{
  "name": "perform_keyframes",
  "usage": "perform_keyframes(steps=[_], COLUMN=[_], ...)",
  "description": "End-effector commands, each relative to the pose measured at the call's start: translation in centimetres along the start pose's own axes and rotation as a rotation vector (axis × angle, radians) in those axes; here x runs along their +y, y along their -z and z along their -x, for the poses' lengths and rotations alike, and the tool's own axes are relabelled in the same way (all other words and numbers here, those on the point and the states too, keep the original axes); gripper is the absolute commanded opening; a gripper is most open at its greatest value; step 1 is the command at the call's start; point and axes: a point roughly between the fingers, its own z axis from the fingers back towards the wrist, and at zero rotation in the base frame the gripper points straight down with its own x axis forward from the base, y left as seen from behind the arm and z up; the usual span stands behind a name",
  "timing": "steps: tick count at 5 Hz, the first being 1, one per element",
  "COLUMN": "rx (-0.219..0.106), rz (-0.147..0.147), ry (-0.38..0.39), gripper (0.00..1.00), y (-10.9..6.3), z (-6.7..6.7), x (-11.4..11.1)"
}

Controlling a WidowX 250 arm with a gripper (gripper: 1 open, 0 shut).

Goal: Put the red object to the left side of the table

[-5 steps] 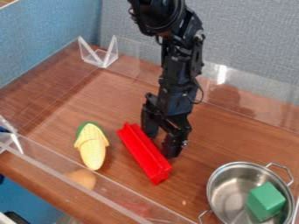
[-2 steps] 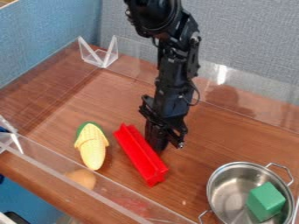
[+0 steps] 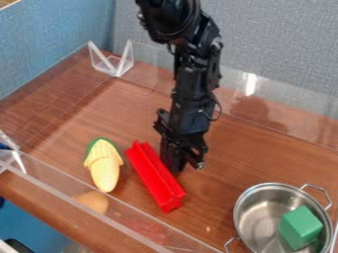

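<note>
Near the table front edge: red block, likely rigid, light, slick plastic; take across its narrow width. Claw clenched at its right long side, hold unconfirmed.

A long, bright red block, bar-shaped, lies flat and diagonal at lower centre on the reddish-brown wood-grain table, near its front clear wall.

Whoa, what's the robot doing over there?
The robot arm is reaching down to the table. Its gripper is shut at the right long side of the long red object, which lies flat and isn't lifted yet. You can't tell if it really has hold of it. A toy corn lies beside it, and a green cube sits in a metal pot.
</note>
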Motion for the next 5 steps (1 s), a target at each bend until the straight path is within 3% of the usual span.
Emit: perform_keyframes(steps=[1, 5], rx=[-0.074, -0.118], rz=[-0.033, -0.049], ry=[0.001, -0.009], gripper=[0.00, 0.00], y=[-2.2, -4.3], z=[0.1, 0.9], x=[0.5, 0.7])
